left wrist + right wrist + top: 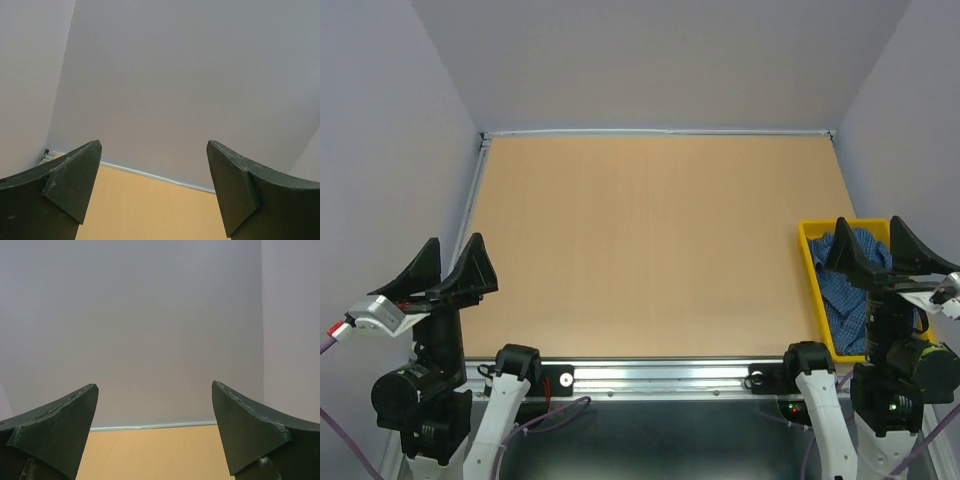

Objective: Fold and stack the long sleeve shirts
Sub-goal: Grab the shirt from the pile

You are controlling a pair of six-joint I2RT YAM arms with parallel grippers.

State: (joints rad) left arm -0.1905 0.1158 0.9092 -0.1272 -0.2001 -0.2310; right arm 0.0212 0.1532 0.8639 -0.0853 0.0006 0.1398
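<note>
In the yellow tray point(810, 229), crumpled blue fine-checked shirt point(840, 292), left claw point(454, 241) and right claw point(870, 222) released wide.

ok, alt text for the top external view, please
A crumpled blue checked shirt lies in a yellow tray at the right near edge of a wooden table. Both arms sit at the near edge, left gripper and right gripper open and empty, the right one over the tray.

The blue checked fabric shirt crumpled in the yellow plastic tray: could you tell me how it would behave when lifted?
The blue checked fabric shirt lies crumpled, so it is probably floppy and would drape when lifted. It looks thin, so likely light. It might snag on the yellow plastic tray.
</note>
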